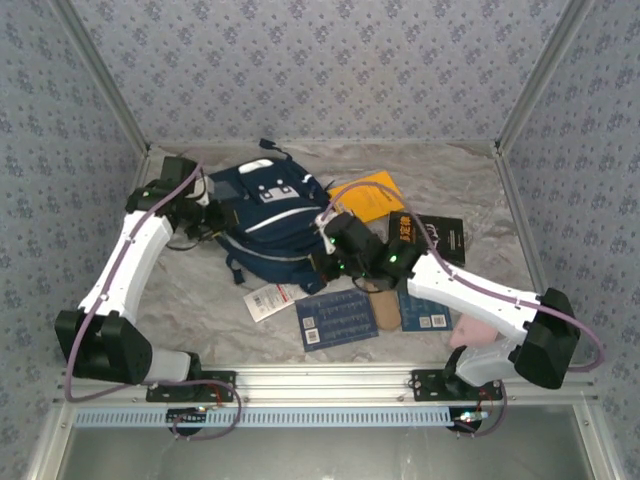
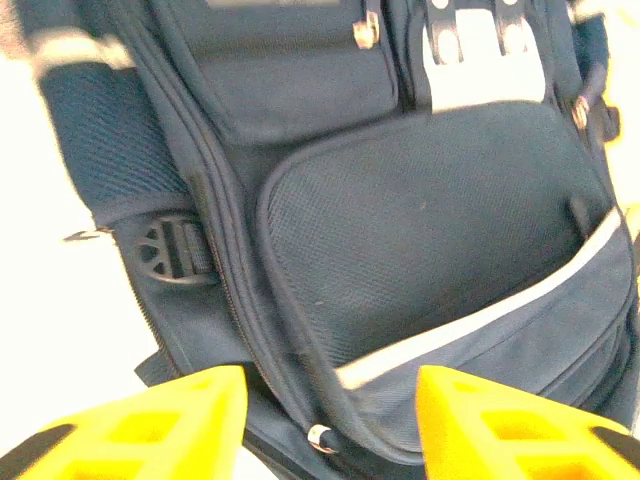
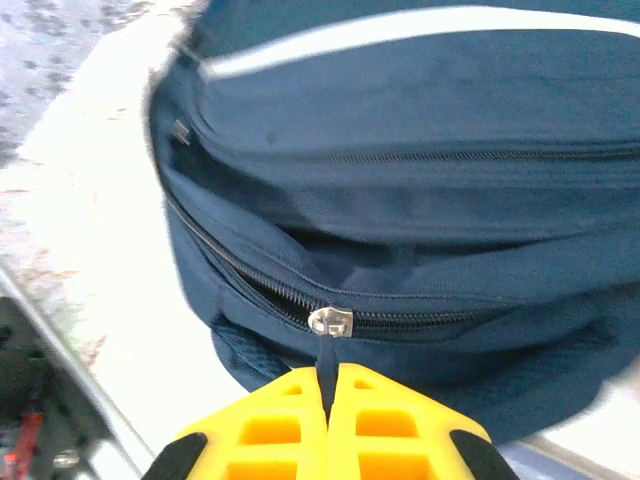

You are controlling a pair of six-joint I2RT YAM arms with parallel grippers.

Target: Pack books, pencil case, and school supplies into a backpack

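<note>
Overhead view, lower left of frame: the left arm reaches in, and the left gripper (image 1: 207,216) sits at the left flank of the backpack (image 1: 268,225). In the left wrist view its yellow fingers (image 2: 170,420) stand apart, released, with nothing clamped. The backpack's front pocket (image 2: 430,240) with its white stripe lies just ahead of them, and a black side buckle (image 2: 175,250) is at frame left.

The backpack lies flat at upper centre-left of the table (image 1: 200,295), front side up. Just below it, along lower centre, from left:
- white packet with red print (image 1: 268,300)
- dark blue book (image 1: 337,318)
- tan pencil case (image 1: 385,310), partly under the right arm
- second dark blue book (image 1: 428,312)

Upper centre-right is the orange book (image 1: 372,190), with the arm covering its near corner. The black book with yellow lettering (image 1: 435,235) lies just right of it.

The right gripper (image 1: 325,262) is at the backpack's lower right edge. In the right wrist view its fingers (image 3: 390,430) are pressed together, clenched on the dark zip pull (image 3: 326,365) hanging from the silver slider (image 3: 330,321).

Lower right, by the right arm, is a small pink thing (image 1: 466,330); can't tell what it is.
</note>
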